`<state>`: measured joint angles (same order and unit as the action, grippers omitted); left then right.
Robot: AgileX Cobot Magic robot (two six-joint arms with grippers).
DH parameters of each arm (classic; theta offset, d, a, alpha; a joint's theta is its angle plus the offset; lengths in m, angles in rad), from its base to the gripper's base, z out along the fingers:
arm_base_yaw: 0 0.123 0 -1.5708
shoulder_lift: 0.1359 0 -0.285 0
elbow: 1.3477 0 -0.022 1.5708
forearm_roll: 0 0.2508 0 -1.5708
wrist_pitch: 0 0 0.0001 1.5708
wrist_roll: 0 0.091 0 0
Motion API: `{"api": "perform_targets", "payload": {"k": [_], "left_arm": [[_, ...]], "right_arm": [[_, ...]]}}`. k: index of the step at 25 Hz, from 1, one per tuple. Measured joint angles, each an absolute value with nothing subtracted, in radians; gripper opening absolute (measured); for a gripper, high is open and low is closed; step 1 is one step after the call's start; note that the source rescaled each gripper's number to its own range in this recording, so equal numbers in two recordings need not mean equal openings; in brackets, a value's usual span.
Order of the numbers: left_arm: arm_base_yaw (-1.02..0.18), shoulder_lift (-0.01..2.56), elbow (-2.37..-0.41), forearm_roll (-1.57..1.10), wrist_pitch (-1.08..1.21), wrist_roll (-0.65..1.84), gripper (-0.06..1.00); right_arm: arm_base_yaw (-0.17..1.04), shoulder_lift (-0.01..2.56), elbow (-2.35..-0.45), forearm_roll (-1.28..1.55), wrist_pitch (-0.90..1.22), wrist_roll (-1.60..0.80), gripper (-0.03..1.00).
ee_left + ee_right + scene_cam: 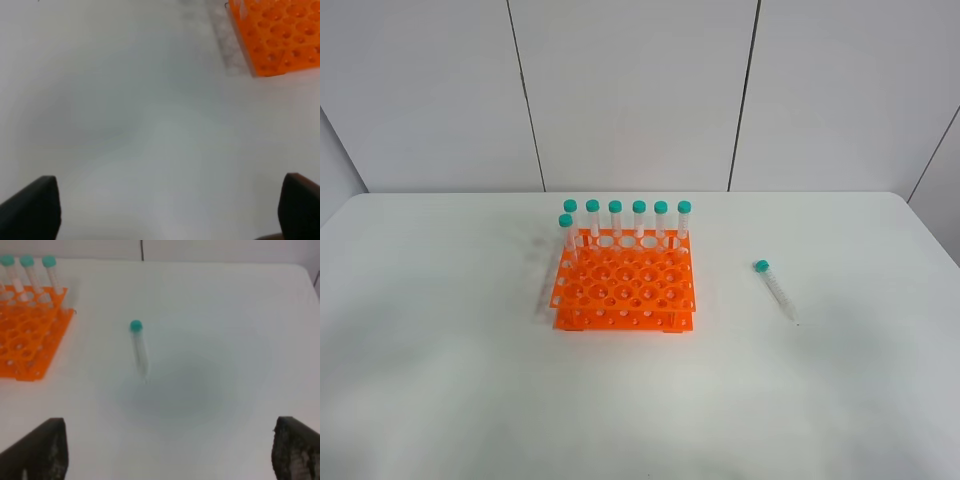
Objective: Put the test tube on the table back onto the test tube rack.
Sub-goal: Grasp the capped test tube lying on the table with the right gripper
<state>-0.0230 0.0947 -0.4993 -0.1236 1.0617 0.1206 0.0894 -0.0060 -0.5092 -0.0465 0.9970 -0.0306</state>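
Right wrist: my right jaws, wide and empty, face the test tube [139,351] lying flat on the white counter [225,315], well apart from the test tube rack [25,340]. Left wrist: left jaws wide, empty, rack corner beyond. Exterior high: test tube right of rack; I judge it light, stiff, slippery, apt to roll, so I would grip mid-barrel. Matte counter, pale panelled wall [630,90] behind
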Motion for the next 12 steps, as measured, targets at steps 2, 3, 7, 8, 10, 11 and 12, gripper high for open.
{"api": "perform_targets", "payload": {"k": [2, 3, 7, 8, 10, 11, 12], "left_arm": [[-0.023, 0.095, -0.499, -0.124, 1.062, 0.121, 0.94], [-0.023, 0.095, -0.499, -0.124, 1.062, 0.121, 0.94], [-0.023, 0.095, -0.499, -0.124, 1.062, 0.121, 0.94], [-0.023, 0.095, -0.499, -0.124, 1.062, 0.121, 0.94], [-0.023, 0.095, -0.499, -0.124, 1.062, 0.121, 0.94], [-0.023, 0.095, -0.499, -0.124, 1.062, 0.121, 0.94], [-0.023, 0.095, -0.499, -0.124, 1.062, 0.121, 0.94]], "right_arm": [[0.089, 0.008, -0.529, -0.047, 0.979, -0.034, 1.00], [0.089, 0.030, -0.544, -0.047, 0.968, -0.034, 1.00], [0.089, 0.194, -0.619, -0.047, 0.928, -0.048, 1.00], [0.089, 0.250, -0.640, -0.047, 0.916, -0.056, 1.00], [0.089, 0.361, -0.695, -0.046, 0.908, -0.068, 1.00], [0.089, 0.422, -0.725, -0.042, 0.906, -0.079, 1.00], [0.089, 0.483, -0.751, -0.037, 0.906, -0.091, 1.00]]}}
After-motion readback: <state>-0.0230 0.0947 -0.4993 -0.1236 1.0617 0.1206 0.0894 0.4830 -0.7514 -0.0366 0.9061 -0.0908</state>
